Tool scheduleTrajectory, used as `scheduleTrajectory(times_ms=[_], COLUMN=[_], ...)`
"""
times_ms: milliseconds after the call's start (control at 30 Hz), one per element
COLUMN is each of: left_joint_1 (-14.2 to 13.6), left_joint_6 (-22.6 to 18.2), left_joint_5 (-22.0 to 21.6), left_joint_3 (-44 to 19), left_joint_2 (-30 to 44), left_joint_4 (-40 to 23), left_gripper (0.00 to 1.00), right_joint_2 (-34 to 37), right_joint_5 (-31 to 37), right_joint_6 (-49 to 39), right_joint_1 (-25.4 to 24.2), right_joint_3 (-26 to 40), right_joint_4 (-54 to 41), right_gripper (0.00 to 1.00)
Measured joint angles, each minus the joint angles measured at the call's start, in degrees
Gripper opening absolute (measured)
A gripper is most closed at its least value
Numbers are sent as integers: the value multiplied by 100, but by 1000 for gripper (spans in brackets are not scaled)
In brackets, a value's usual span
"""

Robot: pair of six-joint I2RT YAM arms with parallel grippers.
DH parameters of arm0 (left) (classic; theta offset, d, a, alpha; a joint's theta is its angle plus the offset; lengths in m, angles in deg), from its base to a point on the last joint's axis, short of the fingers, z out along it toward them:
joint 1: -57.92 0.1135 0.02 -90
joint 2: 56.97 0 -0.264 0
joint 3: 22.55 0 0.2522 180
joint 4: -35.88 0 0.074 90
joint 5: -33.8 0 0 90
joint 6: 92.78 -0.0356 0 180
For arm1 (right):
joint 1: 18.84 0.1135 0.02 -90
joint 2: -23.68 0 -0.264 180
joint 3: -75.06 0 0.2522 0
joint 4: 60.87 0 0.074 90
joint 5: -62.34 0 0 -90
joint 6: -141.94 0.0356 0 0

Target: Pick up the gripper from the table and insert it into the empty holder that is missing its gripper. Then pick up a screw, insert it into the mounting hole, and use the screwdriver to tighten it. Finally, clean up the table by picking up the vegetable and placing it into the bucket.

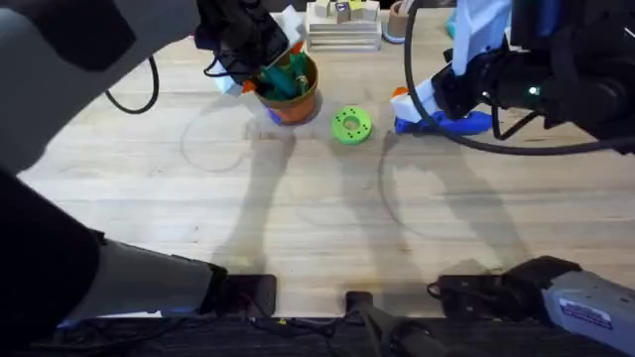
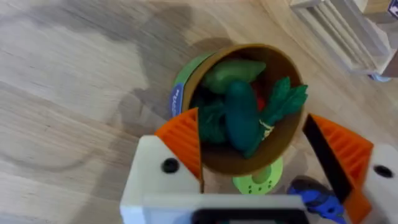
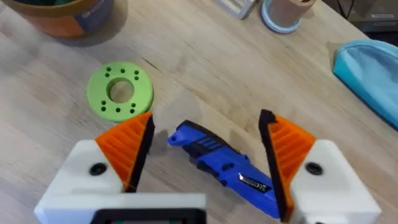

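From where I stand, the left end effector (image 2: 252,171) hangs over the bucket (image 1: 290,91), its orange pads spread wide to either side of the rim and nothing between them but the pot's mouth. The vegetable (image 2: 241,117), dark teal and glossy, lies inside on top of the other toy greens, so the clean-up looks done. The risk here is small but real: one pad (image 2: 184,144) sits close to the rim, and if the arm lifts off at a slant it could catch the rim and tip the pot, spilling everything back over the tabletop (image 1: 298,208).

At about three o'clock from the bucket lies the green disc (image 1: 350,125), just beside it. Farther along that line, the right end effector (image 3: 205,155) stands parted over the screwdriver (image 3: 222,167), a pad on either side and neither one touching it. The blue body lies slantwise across the gap, not square to the pads. If they shut as they stand, I would expect it to twist or roll away. A sideways sweep could also knock the disc, which lies near.
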Motion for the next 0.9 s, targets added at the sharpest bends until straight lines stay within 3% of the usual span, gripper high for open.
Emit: scheduleTrajectory(times_ms=[133, 267, 467, 633, 800, 900], left_joint_1=[0, 0, 0, 0, 0, 0], left_joint_6=[-127, -626, -1724, -2967, -3972, -4294], left_joint_5=[106, 272, 760, 1300, 1567, 1634], left_joint_3=[0, -48, -427, -553, -553, -553], left_joint_2=[-43, -254, -925, -1776, -2463, -2785], left_joint_4=[2, -11, -178, -704, -1461, -1775], left_gripper=[993, 994, 994, 994, 994, 994], right_joint_2=[0, -10, -335, -633, -956, -1193], right_joint_5=[0, -2, -105, -153, -173, -173], right_joint_6=[4, 274, 558, 676, 985, 1183], right_joint_1=[0, 0, 0, 0, 0, 0], right_joint_3=[0, 100, 829, 1484, 1615, 1615], right_joint_4=[24, -121, -1177, -2239, -2675, -2893], right_gripper=[992, 991, 991, 991, 991, 991])
